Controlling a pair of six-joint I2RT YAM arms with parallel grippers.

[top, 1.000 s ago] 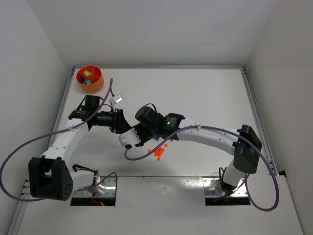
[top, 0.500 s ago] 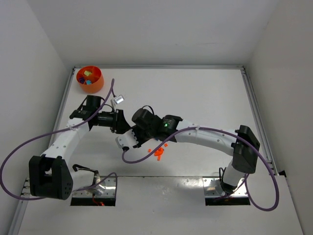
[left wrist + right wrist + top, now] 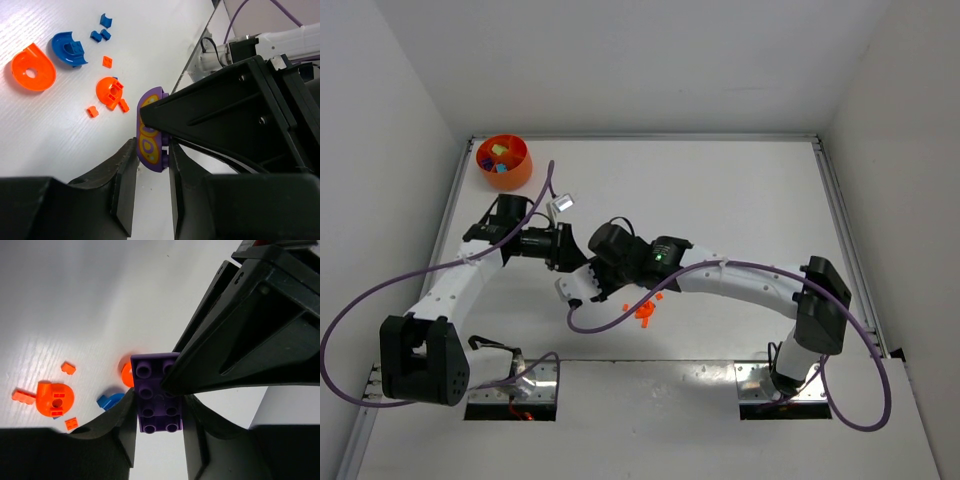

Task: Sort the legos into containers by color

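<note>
A purple lego [image 3: 157,400], a studded brick, is clamped between the fingers of my right gripper [image 3: 159,432]. My left gripper [image 3: 150,172] meets it head-on above the table. Its two fingers press on the patterned face and the studded face of the same purple lego [image 3: 151,131]. In the top view the two grippers touch at mid-table, left gripper [image 3: 568,258] against right gripper [image 3: 580,284], and hide the brick. Loose orange legos [image 3: 645,311] and blue legos [image 3: 67,49] lie on the table below. The orange bowl [image 3: 504,160] of containers stands at the far left corner with several pieces inside.
Under the grippers lie an orange round piece [image 3: 33,74], another orange round piece [image 3: 55,399], small orange bits [image 3: 92,111] and small blue bits [image 3: 102,27]. Purple cables loop from both arms. A rail runs along the table's left edge [image 3: 450,215].
My left gripper's jaws have narrowed onto the purple lego. The right arm shifted slightly left towards the left gripper, still holding the brick.
</note>
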